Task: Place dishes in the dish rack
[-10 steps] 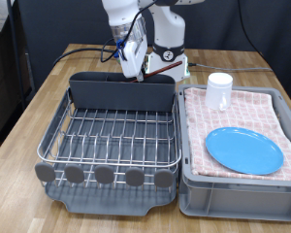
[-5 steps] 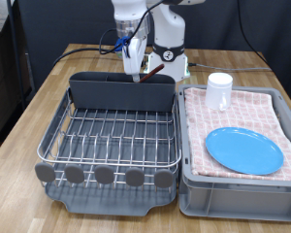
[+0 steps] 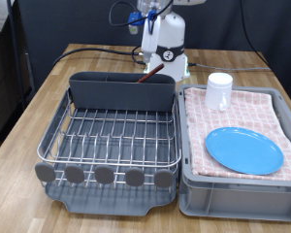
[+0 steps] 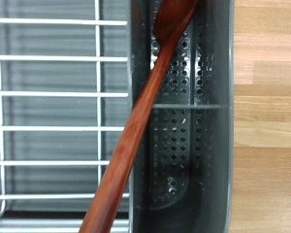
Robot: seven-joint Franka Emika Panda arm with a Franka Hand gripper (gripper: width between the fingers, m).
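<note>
The brown wooden spoon (image 3: 150, 75) leans in the tall grey utensil compartment (image 3: 121, 93) at the back of the dark grey dish rack (image 3: 53, 133). In the wrist view the spoon (image 4: 145, 107) slants across the perforated compartment (image 4: 189, 136), free of any fingers. My gripper (image 3: 145, 21) hangs well above the compartment at the exterior view's top, empty and apparently open. The light-blue plate (image 3: 243, 149) and the white cup (image 3: 219, 91) sit on the pink checked cloth (image 3: 199, 118) to the exterior view's right of the rack.
The cloth lies in a light grey bin (image 3: 238, 191) right beside the rack. The rack's wire grid (image 4: 58, 97) holds nothing. The robot base (image 3: 167, 53) and black cables stand behind the rack. Wooden table (image 3: 48, 83) surrounds both.
My gripper has risen from just above the utensil compartment to the exterior view's top. The spoon has stayed in the compartment, released.
</note>
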